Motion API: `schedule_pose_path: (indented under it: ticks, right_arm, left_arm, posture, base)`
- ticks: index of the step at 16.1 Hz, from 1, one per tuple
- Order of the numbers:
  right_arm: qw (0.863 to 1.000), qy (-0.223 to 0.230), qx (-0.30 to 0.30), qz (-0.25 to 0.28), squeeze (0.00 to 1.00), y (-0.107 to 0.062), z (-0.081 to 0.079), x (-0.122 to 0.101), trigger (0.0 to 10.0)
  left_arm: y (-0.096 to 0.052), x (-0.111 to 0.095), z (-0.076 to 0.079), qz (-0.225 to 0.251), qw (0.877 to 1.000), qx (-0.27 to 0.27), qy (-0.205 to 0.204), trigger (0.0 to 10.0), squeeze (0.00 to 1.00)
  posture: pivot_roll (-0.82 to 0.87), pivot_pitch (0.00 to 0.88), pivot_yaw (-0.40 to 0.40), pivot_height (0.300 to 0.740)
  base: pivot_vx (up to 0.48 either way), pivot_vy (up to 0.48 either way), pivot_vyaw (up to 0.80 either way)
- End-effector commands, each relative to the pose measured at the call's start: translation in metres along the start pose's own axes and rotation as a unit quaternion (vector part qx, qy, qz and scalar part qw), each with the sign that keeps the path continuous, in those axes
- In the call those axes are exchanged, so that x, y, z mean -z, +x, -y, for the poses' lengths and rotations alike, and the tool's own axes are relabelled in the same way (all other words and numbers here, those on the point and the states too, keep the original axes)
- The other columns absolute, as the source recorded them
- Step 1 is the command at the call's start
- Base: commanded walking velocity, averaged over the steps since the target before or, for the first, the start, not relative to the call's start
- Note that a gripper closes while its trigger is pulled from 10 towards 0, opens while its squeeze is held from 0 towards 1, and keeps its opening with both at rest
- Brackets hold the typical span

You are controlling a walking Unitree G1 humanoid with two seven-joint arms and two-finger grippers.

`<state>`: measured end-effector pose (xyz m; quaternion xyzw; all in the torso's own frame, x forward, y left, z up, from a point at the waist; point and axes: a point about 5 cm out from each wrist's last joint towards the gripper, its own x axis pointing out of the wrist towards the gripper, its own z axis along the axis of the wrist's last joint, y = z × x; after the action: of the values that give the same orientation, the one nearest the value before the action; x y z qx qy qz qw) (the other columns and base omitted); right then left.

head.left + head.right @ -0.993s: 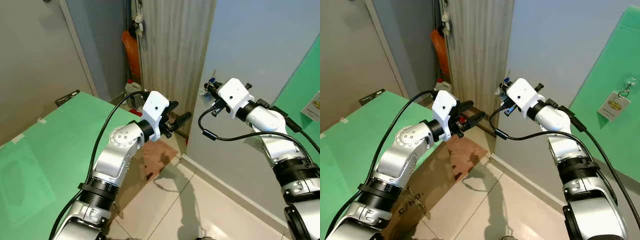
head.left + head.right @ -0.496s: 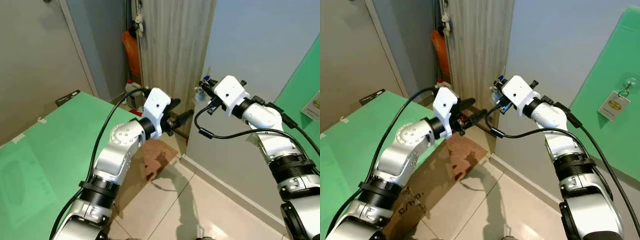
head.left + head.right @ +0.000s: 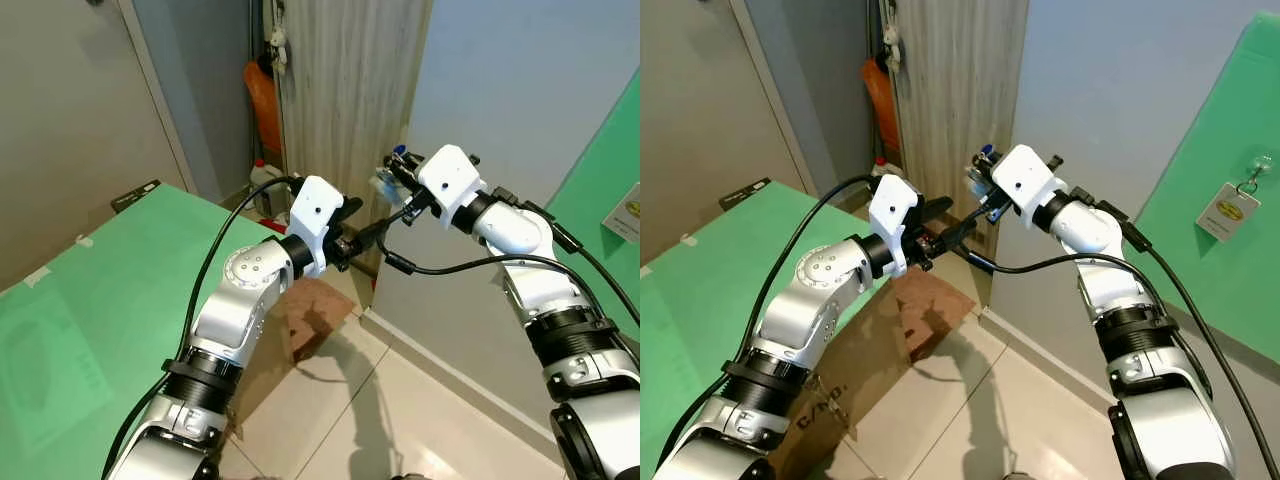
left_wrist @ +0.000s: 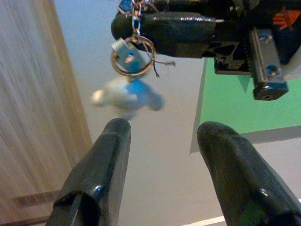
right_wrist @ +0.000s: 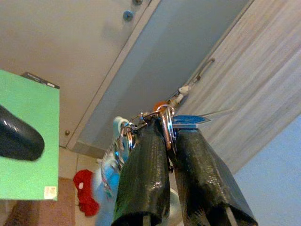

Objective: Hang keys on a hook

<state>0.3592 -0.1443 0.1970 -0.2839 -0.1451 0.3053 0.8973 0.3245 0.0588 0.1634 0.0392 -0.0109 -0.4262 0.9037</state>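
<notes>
My right gripper (image 3: 978,168) is raised at chest height and shut on a key ring (image 5: 165,123). The ring carries a blue tag (image 5: 188,121) and a blue-and-white charm (image 4: 128,95) that dangles below. My left gripper (image 3: 948,220) is open just under and beside the keys. In the left wrist view its two fingertips (image 4: 115,129) stand apart right below the hanging charm, not touching it. A hook (image 3: 1261,163) on the green panel at the far right holds a white-and-yellow tag (image 3: 1228,207).
A pale wood-grain door (image 3: 345,90) stands straight ahead, with a grey-blue wall (image 3: 500,80) to its right. An orange bag (image 3: 262,105) leans in the corner. A green board (image 3: 90,300) slopes at the left. Cardboard (image 3: 870,340) lies on the tiled floor.
My right gripper has carried the keys leftward, until they hang just above the left gripper's open fingers. The left arm has barely shifted.
</notes>
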Motion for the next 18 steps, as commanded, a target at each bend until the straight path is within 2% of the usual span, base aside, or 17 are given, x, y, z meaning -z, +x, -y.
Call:
schedule_pose_path:
  ticks: [1, 7, 12, 16, 18]
  right_arm:
    - [1.000, -0.005, -0.002, 0.025, 0.00, 0.005, 0.004, -0.014, 0.0]
    - [1.000, -0.024, -0.005, 0.000, 0.00, -0.004, 0.006, -0.003, 0.0]
    - [1.000, -0.026, -0.016, -0.006, 0.00, -0.007, -0.002, 0.001, 0.0]
    - [1.000, -0.008, -0.026, 0.010, 0.00, -0.009, -0.005, -0.004, 0.0]
    - [0.998, 0.012, -0.049, 0.021, 0.00, -0.010, -0.012, -0.006, 0.0]
  left_arm:
    - [0.004, -0.007, -0.003, 0.008, 1.000, -0.002, 0.007, 10.0, 0.00]
    - [0.003, -0.019, -0.008, 0.023, 1.000, -0.003, 0.022, 10.0, 0.00]
    - [0.002, -0.025, -0.012, 0.031, 0.999, -0.013, 0.030, 10.0, 0.00]
    - [0.002, -0.025, -0.018, 0.033, 0.999, -0.024, 0.027, 10.0, 0.00]
    - [0.002, -0.028, -0.018, 0.040, 0.999, -0.022, 0.023, 10.0, 0.00]
  posture:
    - [-0.06, 0.000, 0.072, 0.740]
    - [-0.06, 0.000, 0.073, 0.740]
    - [-0.05, 0.000, 0.072, 0.740]
    - [-0.06, 0.000, 0.074, 0.740]
    - [-0.06, 0.000, 0.076, 0.740]
  base:
    - [0.000, 0.000, 0.00]
    - [0.000, 0.000, 0.00]
    - [0.000, 0.000, 0.00]
    - [0.000, 0.000, 0.00]
    - [0.000, 0.000, 0.00]
